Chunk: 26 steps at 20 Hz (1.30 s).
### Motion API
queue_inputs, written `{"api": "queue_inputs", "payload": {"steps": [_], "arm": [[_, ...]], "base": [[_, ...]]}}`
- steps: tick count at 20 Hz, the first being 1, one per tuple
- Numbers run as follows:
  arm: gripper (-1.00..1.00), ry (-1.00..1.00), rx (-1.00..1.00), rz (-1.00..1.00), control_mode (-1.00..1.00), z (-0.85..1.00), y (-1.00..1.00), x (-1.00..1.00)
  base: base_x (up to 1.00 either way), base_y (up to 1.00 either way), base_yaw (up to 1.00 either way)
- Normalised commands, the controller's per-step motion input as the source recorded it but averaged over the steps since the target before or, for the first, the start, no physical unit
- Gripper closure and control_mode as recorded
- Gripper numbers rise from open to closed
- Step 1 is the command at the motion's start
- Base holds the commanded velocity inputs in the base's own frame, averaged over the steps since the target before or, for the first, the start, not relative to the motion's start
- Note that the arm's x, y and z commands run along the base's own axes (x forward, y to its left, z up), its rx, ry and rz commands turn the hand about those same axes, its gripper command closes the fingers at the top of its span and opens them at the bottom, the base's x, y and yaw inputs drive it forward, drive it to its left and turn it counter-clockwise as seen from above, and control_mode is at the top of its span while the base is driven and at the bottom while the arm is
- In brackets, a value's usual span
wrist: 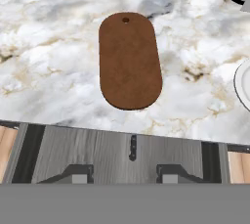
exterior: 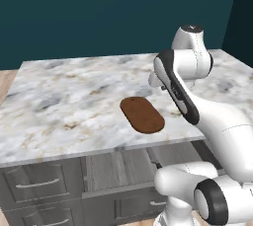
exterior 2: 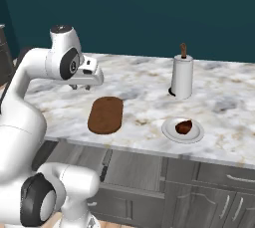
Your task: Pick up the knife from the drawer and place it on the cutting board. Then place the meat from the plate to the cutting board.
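The reddish-brown cutting board point(wrist: 129, 61) lies bare on the marble counter point(exterior 2: 144, 90) near its front edge, also seen as the board point(exterior: 142, 115). Below it the wide grey drawer point(wrist: 97, 152) stands pulled out, with the small dark knife point(wrist: 133, 148) lying on its floor. My gripper point(wrist: 124, 175) hangs open and empty high above the counter, on the near side of the board point(exterior 2: 105, 115). In the right base view the gripper point(exterior 2: 79, 87) sits up and to the left of the board. The white plate point(exterior 2: 183, 130) holds the dark meat point(exterior 2: 184, 127) to the right of the board.
A white paper towel roll point(exterior 2: 182, 76) on a dark stand sits behind the plate. Smaller grey drawers with bar handles point(exterior: 37, 184) flank the open one. My own arm point(exterior: 197, 106) crosses the right side of the counter.
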Motion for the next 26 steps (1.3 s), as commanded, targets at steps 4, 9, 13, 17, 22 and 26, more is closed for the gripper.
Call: {"api": "queue_inputs", "payload": {"steps": [4,9,13,17,22,26], "arm": [[-1.0,0.0,0.0,0.0,-1.0,0.0,0.0,-0.09],[-1.0,0.0,0.0,-0.01,-1.0,-0.02,0.0,-0.71],[-1.0,-0.01,0.0,0.0,-1.0,0.0,0.01,-0.86],[-1.0,-0.08,0.0,0.0,-1.0,0.0,0.05,-0.74],[-1.0,-0.06,0.0,0.01,-1.0,-0.04,0.37,-0.44],[-1.0,0.0,0.0,0.0,-1.0,-0.17,0.01,-0.5]], "base": [[0.0,0.0,0.0],[0.0,0.0,0.0],[0.0,0.0,0.0],[0.0,0.0,0.0],[0.0,0.0,0.0],[0.0,0.0,0.0]]}}
